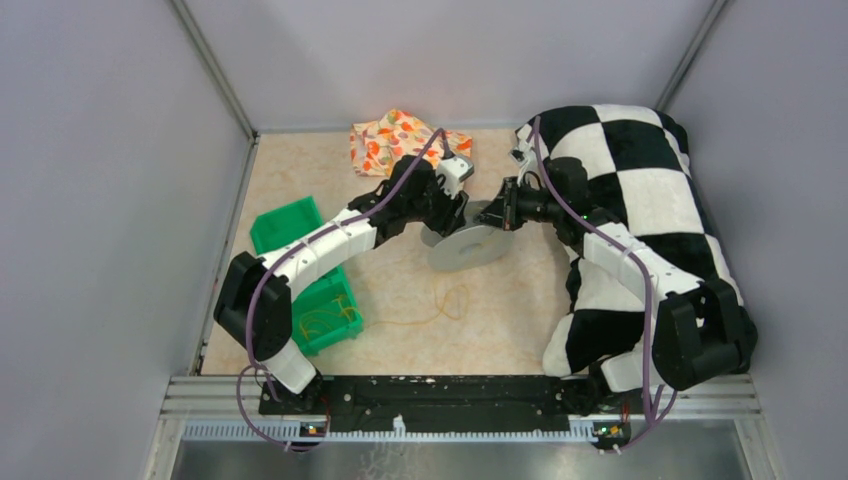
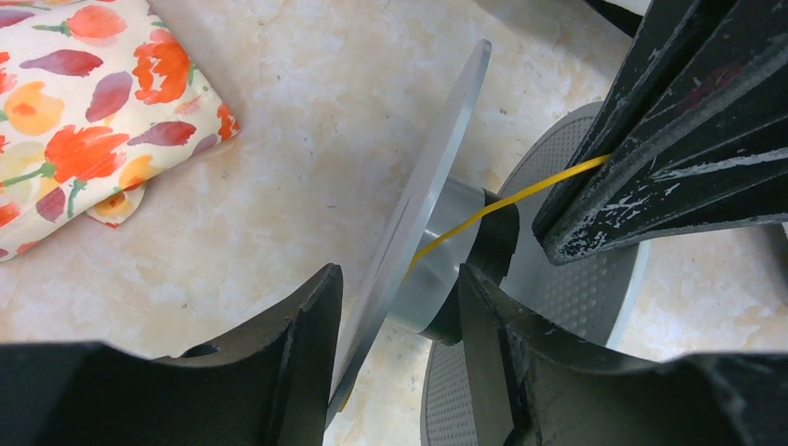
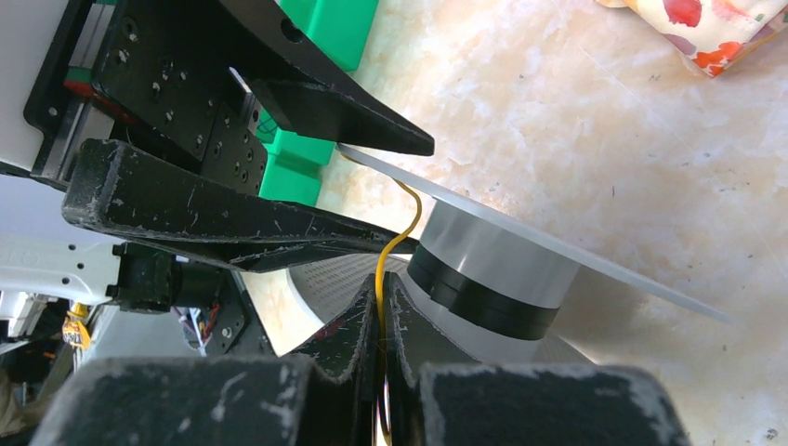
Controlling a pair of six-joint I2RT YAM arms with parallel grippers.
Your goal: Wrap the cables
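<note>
From above, the two arms meet over a grey spool (image 1: 470, 248) in the middle of the bench (image 1: 520, 330). The left pincer (image 1: 460, 212) comes in from the left and the right pincer (image 1: 498, 212) from the right. At that range their jaws cannot be read. This view alone shows the slack of the yellow cable (image 1: 447, 303), a loose loop on the bench in front of the spool, with a tail running left toward the green bin (image 1: 300, 225). The other cables (image 1: 322, 322) lie bunched in the bin's near end. A flowered cloth (image 1: 405, 142) sits at the back and a checkered blanket (image 1: 640, 180) lies under the right arm.

The left wrist view shows that the left pincer (image 2: 400, 348) is spread. The spool's thin disc (image 2: 437, 177) passes edge-on between its fingers (image 2: 297, 372). The taut part of the cable is a straight line sloping down from the right pincer's dark fingers (image 2: 669, 121) to the spool's disc.

The right wrist view settles the other grip: the right pincer (image 3: 381, 321) is pressed together on the cable, which rises from between its fingertips. It bends slightly and meets the underside of the disc, left of the hub. Here the spool is tilted, its axis leaning rather than upright. The left pincer's two fingers (image 3: 325, 102) reach in from the left, one above the disc's edge and one below it.
</note>
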